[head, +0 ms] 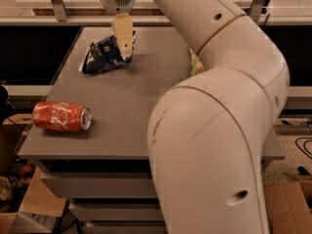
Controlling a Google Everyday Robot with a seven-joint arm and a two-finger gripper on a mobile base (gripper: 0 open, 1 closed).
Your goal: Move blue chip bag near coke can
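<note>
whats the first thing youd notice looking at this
The big cream robot arm fills the right half of the view, hiding all but a sliver of a light green snack bag. Its gripper hangs at the far side of the table, right at the blue chip bag. The coke can lies on its side, alone near the front left edge.

Grey table (122,106) bears a green bag (196,65) (mostly hidden); cardboard boxes (41,203) below.
</note>
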